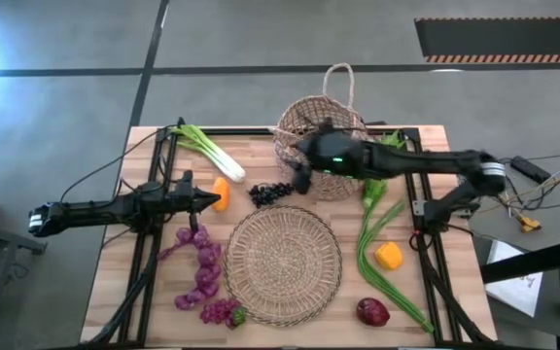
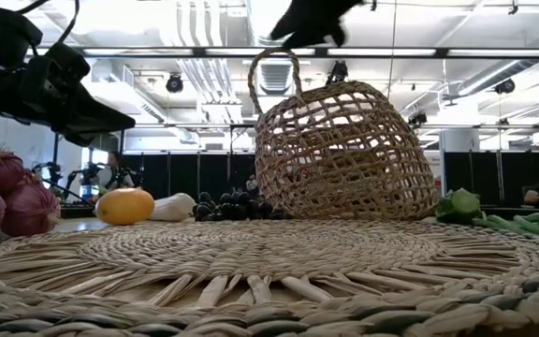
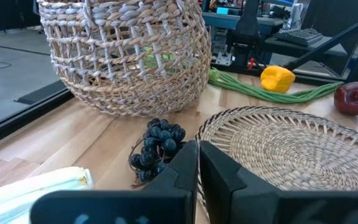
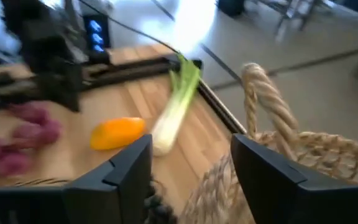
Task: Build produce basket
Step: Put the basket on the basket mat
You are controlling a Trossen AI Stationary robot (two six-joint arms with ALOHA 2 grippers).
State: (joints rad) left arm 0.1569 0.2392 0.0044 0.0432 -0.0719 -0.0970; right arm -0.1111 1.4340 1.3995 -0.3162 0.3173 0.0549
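The pale wicker basket stands tilted on the far middle of the table, its loop handle uppermost; something green shows through its weave. My right gripper hovers open above the basket's rim, clear of the handle. My left gripper is shut and empty above the table's left side, beside an orange piece. The dark grapes lie between it and the basket. The leek lies at the far left, the purple bunches at the near left.
A round woven mat fills the near middle. A pink-red bunch lies at its near left edge. Long green leaves, a second orange piece and a red apple lie on the right. Black frame rails run along both sides.
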